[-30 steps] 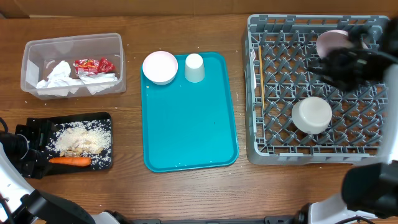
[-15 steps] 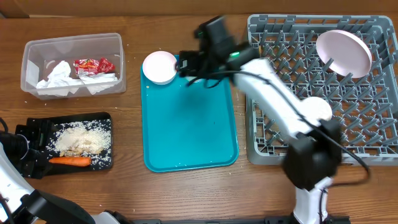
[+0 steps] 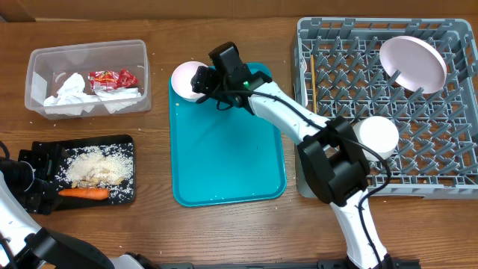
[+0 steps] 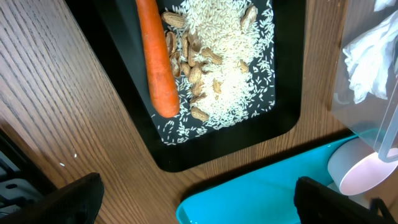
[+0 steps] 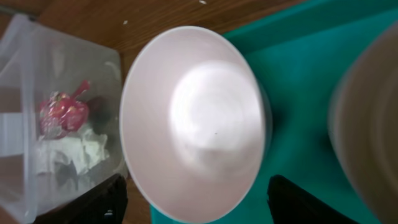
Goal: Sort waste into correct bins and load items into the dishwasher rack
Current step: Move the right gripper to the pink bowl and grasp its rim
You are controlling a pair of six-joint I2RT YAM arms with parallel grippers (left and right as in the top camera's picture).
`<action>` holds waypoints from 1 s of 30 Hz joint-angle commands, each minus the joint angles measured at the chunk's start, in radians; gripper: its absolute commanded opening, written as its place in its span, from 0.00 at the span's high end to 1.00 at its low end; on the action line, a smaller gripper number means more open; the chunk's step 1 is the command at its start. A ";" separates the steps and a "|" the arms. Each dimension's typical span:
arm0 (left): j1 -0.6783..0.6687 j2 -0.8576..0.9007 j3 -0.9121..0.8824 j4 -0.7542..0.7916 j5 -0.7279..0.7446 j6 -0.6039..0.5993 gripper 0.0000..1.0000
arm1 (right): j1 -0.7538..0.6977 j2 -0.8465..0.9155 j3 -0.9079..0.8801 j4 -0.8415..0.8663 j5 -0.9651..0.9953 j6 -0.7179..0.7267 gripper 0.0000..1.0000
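2 fingers of the right gripper [image 5: 196,186] stand wide apart with the bowl [image 5: 193,121] between them, 1 on each side of its rim. Neither finger shows firm contact, so I judge the jaws open and holding nothing, set for a pinch on the bowl's rim.

The bowl sits mouth up at the far left corner of the teal tray [image 3: 228,164] and overhangs the tray's left edge toward the tub [image 3: 88,45]. Being round, it has no long axis to line up with. What counts is that its rim comes into the gap, straight ahead of the gripper.

A blurred pale shape just right of the right-hand finger is likely the cup [image 5: 367,124]. It looks near enough to be nudged if the gripper drifts that way.

The rack [image 3: 441,127] fills the right end of the desk, so the carry should run rightward across the whole tray. A plate [image 3: 413,63] leans near the rack's far right corner, and a second bowl [image 3: 376,137] lies near its middle.

At the left end of the desk, by the black tray [image 4: 186,155] and carrot [image 4: 155,62], the left gripper [image 4: 199,186] hangs wide open and empty. It is well apart from the bowl, so the right arm is plainly the nearer 1.
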 commanded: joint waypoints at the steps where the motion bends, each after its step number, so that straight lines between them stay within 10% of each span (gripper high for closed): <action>1: 0.003 0.005 -0.002 0.001 0.004 -0.012 0.00 | 0.004 0.031 0.009 0.015 0.026 0.053 0.27; 7: 0.003 0.005 -0.002 0.001 0.004 -0.013 0.00 | 0.005 0.048 0.009 -0.034 0.056 0.067 0.38; 16: 0.003 0.005 -0.002 0.001 0.004 -0.013 0.00 | 0.003 0.048 0.009 -0.189 0.069 0.059 0.85; 30: 0.003 0.005 -0.002 0.001 0.004 -0.013 0.00 | 0.000 -0.161 0.096 -0.899 0.205 -0.018 0.89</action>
